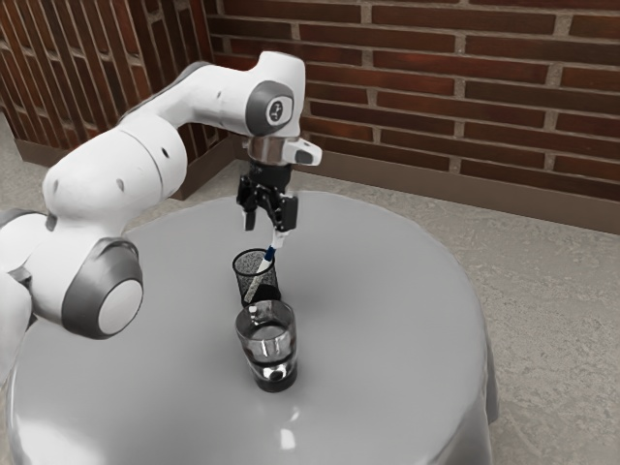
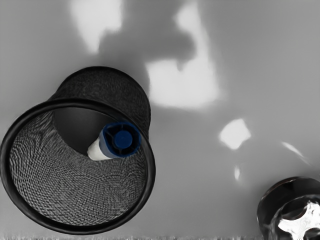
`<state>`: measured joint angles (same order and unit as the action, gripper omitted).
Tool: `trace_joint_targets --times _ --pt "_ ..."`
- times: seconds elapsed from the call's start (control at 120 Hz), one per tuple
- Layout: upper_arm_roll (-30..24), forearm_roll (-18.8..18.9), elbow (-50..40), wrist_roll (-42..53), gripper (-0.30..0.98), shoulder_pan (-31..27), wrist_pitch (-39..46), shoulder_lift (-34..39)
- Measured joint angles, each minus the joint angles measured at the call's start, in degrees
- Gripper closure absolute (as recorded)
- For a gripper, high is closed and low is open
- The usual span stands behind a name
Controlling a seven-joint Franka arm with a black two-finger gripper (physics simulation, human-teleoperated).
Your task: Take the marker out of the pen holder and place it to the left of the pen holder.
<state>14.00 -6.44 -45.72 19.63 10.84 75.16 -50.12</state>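
Behind the round tabletop, a brick wall fills the background, cut off by the exterior view's upper edge, as the near rim of the tabletop is by the lower one. The white arm is cropped at the exterior view's left; its wrist joint bears a small dark round emblem, too small to read. A clear glass with a dark base stands upright between the pen holder and the near rim of the tabletop, overlapping the holder's foot in the exterior view; the wrist view crops it, with bare surface between the two. The black gripper hangs above the holder, its fingers well apart and holding nothing. The holder, a black mesh cup, stands upright near the middle of the tabletop. The marker is inside it, leaning, its white body blurred by the mesh and its lower tip hard to make out. Its blue end points up near the rim; beside that end, under one finger, is a pale patch whose nature I cannot tell.
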Motion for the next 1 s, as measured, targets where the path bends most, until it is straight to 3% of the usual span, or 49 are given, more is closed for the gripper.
trace_joint_targets --times 0.383,0.842,1.0 --pt "-0.35 0.02 2.89 1.47 0.36 0.22 -5.24 -1.84" --pt "0.12 0.0 3.69 2.24 0.37 -0.24 1.35 -4.88" --pt "0.14 0.02 3.69 2.39 0.44 -0.29 3.16 -5.62"
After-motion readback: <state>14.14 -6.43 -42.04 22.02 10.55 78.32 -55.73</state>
